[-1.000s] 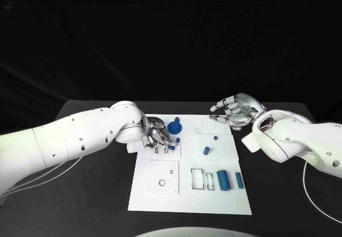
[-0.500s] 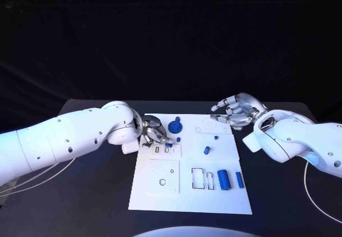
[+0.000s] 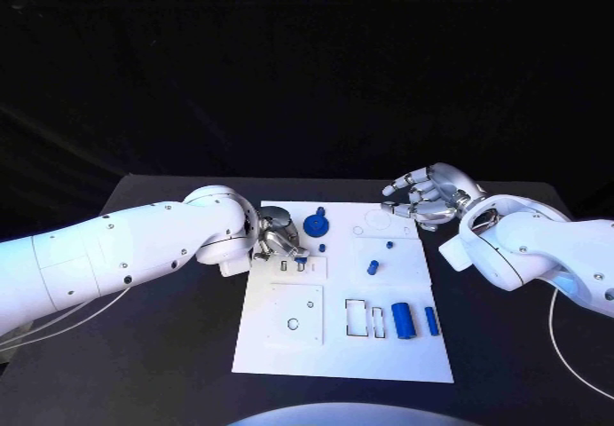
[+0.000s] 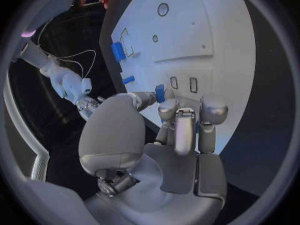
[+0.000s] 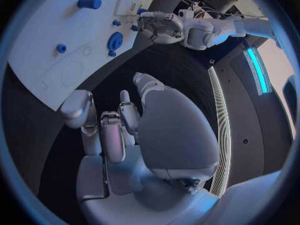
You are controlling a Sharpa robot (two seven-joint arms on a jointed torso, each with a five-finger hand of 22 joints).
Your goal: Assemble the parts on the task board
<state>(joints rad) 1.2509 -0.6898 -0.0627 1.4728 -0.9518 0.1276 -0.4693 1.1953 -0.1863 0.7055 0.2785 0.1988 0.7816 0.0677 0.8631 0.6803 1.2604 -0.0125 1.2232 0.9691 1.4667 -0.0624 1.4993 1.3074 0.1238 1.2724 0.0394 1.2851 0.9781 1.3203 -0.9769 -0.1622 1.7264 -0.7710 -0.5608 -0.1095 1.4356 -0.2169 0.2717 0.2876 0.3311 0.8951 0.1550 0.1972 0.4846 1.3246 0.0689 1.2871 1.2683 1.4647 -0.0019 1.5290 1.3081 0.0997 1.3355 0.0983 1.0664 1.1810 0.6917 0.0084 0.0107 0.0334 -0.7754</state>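
Head view shows the left hand [image 3: 279, 238] pinching a small blue part [image 4: 160, 92] over the task board [image 3: 295, 355]; it could jam tilted in a slot; the right hand [image 3: 422, 200] hovers released.

The left robot hand [image 3: 280, 240] has edged sideways with the small blue part [image 3: 301, 264]

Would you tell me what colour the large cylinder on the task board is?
Blue; the large cylinder shows best in the head view.
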